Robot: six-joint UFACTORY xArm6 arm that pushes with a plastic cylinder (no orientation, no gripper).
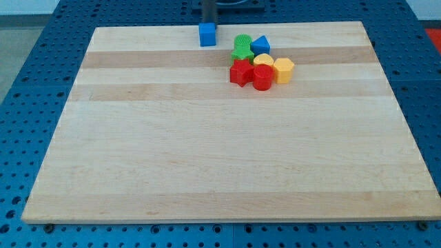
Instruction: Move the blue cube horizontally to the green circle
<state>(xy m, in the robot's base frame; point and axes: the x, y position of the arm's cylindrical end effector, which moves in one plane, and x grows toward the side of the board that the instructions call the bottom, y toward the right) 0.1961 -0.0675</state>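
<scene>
Blue cube (207,34) sits near the bench (207,151) top edge, just below my tip (208,23), touching or nearly. No pincer here, only a rod, so nothing is clenched. Rod looks vertical, arm cropped out. Green circle (242,46) lies to my tip's view-right in the cluster; likely a sideways push next.

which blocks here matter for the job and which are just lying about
Belongs to the job:
- blue cube, near the view's top
- green circle, to its right in the cluster
- my tip, right behind the blue cube

Just lying about:
- blue triangular block
- red star
- red cylinder
- yellow heart
- yellow hexagonal block
</scene>
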